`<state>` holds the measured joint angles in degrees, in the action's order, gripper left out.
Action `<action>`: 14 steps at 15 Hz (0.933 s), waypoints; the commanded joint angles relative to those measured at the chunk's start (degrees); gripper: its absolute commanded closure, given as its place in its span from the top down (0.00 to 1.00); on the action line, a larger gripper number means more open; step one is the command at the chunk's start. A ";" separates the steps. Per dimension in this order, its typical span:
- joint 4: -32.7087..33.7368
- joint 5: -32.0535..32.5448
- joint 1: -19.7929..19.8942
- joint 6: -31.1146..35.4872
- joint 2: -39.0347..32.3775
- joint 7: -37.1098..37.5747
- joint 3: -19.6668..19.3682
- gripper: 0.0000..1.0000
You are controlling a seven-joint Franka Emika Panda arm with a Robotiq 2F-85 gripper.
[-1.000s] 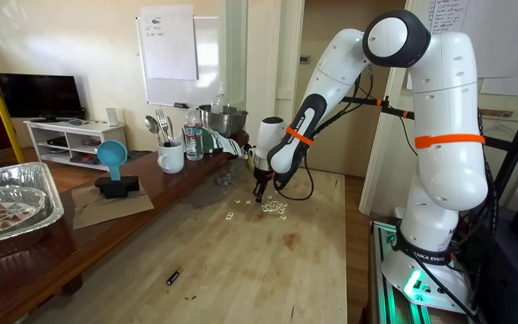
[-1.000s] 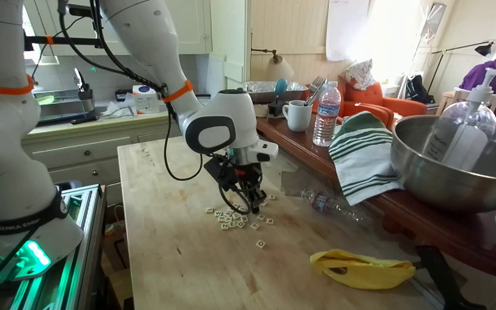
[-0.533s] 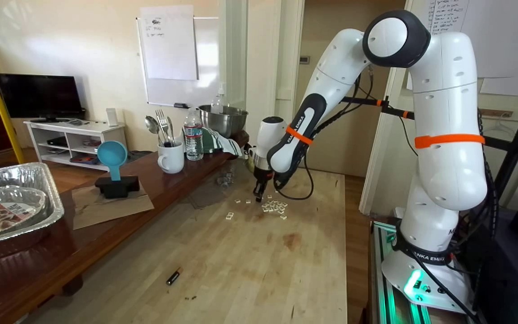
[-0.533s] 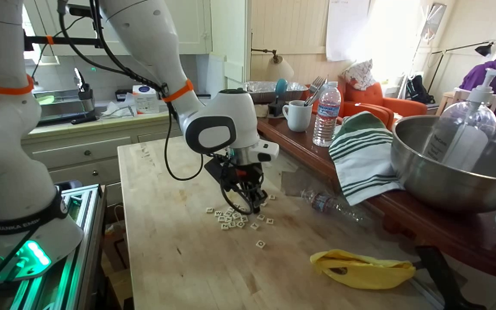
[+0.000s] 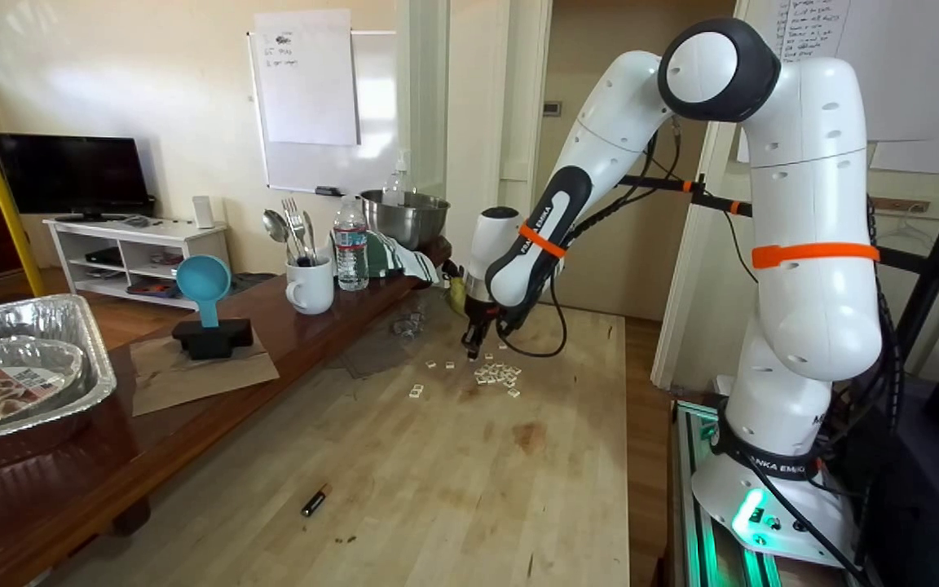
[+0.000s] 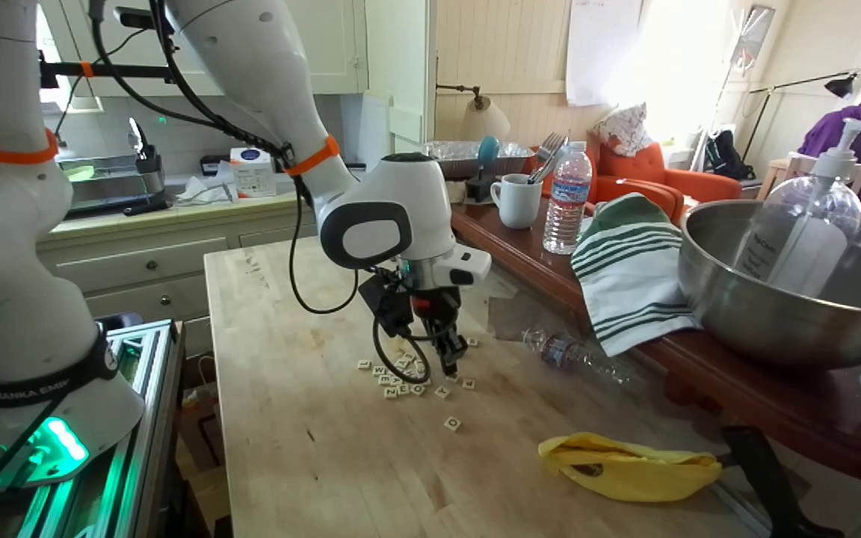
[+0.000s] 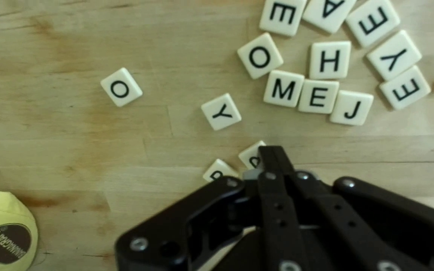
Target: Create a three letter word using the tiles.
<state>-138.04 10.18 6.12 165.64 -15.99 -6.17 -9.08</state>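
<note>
The tool (image 7: 273,152) is clenched: in the wrist view its fingers (image 7: 274,195) meet, and no tile shows between them; clock hours below run from its tip in that view. Underneath spreads the wooden tabletop (image 6: 341,478). A yellow bag (image 7: 6,207) lies well apart between 8 and 9 o'clock, cut by the edge. The cluster of letter tiles (image 7: 330,60) fills the arc from 12 to 2 o'clock, with an M tile (image 7: 284,88), an E tile (image 7: 318,96) and a J tile (image 7: 352,108) close side by side; I make out no three-letter word there. Of the loose ones, the lone O tile (image 7: 121,87) and the nearer Y tile (image 7: 221,111) are towards 10 o'clock, a part-covered tile (image 7: 217,170) at 8, and a half-hidden tile (image 7: 249,155) at 9, right by the tip; whether they touch I can't tell. I'd expect each to be light, stiff, sturdy and slippery, likely to skid if nudged. Best hold is low, square across opposite edges, never by corners; the O and Y leave most room
</note>
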 commanded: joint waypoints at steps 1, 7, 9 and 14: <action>0.11 -1.67 0.50 1.41 -0.66 2.22 -0.38 0.00; 0.96 -2.50 0.29 1.09 -2.31 3.84 -0.72 0.00; 1.22 -2.88 0.63 0.03 -2.71 2.35 0.38 0.00; 0.57 -3.85 2.02 -0.80 -2.21 -4.73 4.94 0.00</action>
<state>-137.53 7.92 6.83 165.72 -16.68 -5.83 -7.54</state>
